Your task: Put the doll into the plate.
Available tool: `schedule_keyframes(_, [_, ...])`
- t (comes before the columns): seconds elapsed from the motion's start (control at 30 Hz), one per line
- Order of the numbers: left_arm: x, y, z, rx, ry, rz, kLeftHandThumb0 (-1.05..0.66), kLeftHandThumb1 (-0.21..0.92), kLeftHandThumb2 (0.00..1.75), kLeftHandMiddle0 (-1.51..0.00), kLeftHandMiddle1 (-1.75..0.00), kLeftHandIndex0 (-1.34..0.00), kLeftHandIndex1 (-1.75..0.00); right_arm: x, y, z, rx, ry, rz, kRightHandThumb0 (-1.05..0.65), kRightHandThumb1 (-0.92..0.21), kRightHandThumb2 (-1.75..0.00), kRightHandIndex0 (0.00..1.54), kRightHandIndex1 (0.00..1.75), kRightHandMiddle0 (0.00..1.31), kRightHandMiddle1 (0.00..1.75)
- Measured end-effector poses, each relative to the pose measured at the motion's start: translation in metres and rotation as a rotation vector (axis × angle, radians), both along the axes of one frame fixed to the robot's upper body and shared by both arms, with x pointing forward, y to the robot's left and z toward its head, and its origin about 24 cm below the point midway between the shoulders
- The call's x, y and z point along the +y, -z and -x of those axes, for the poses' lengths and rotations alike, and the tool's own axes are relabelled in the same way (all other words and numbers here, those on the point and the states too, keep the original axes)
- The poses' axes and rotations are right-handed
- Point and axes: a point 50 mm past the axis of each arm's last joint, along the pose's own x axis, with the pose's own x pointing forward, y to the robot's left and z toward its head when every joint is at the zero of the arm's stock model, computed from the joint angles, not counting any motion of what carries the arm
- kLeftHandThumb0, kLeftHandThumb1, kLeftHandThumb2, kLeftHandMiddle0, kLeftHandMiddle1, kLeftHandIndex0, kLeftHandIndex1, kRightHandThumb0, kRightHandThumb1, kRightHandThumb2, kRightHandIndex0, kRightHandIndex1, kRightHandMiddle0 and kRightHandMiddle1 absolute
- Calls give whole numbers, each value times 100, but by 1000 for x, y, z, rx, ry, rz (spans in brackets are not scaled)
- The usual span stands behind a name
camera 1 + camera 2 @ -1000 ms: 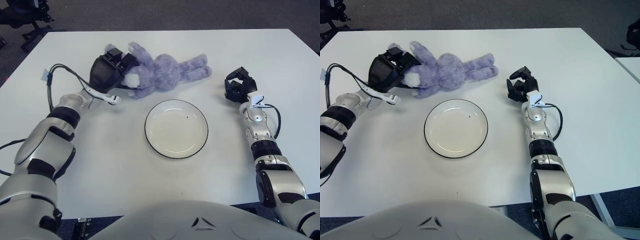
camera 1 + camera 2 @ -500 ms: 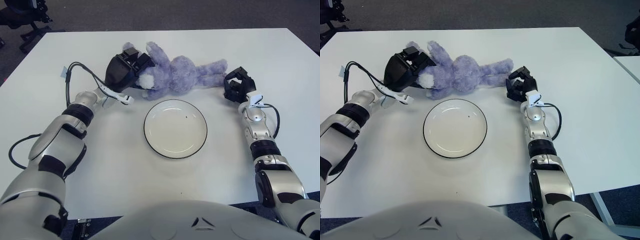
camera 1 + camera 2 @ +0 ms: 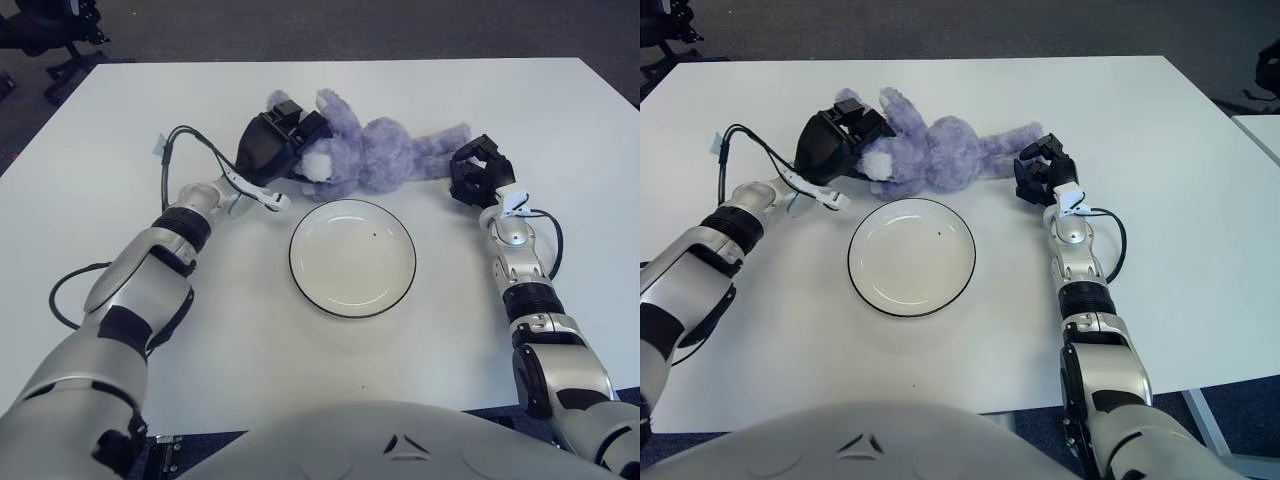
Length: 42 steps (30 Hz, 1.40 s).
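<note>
Transport was under way: left hand (image 3: 272, 147) clutched the purple plush rabbit's (image 3: 375, 157) head just beyond the plate (image 3: 352, 257), right hand (image 3: 478, 172) curled empty by its feet; lowering onto the plate seemingly came next.

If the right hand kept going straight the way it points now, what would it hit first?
Most likely the doll's feet: the right hand points up-table with them right at its fingers. Contact isn't clear.

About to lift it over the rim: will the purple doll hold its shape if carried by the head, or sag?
Probably sag: the doll looks like soft plush, with thin legs trailing toward the right hand. Likely light, since the left hand grips only its head. The legs may drag across the plate rim.
</note>
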Motion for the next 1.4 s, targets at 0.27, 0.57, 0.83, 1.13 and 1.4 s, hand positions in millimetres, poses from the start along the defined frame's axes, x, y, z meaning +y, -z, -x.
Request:
schedule_keyframes(0.27, [-11,-2,-2,11,14,-4,-7,92,3,-95,-175,-69,-175,-9,-10,17,-18,-8,-4,-39,-64,-89,86,175,38,175])
schedule_keyframes(0.57, [-13,0,-2,23,15,-3,-7,92,4,-95,-175,-69,-175,-8,-32,23,-66,-43,50,-39,-64,-88,86,175,37,175])
schedule_keyframes(0.83, [-17,-1,-2,22,32,-5,-8,92,5,-96,-175,-66,-175,-16,-73,20,-85,-147,205,-39,-64,-89,86,175,38,175])
schedule_keyframes(1.13, [-18,-1,-2,17,33,-14,-8,92,5,-95,-175,-64,-175,-20,-136,13,-144,-237,461,-39,-64,-81,86,175,45,165])
schedule_keyframes(1.4, [-20,-2,-2,5,34,-21,-9,92,4,-96,-175,-63,-175,-16,-154,4,-166,-251,565,-39,-69,-67,82,175,51,154])
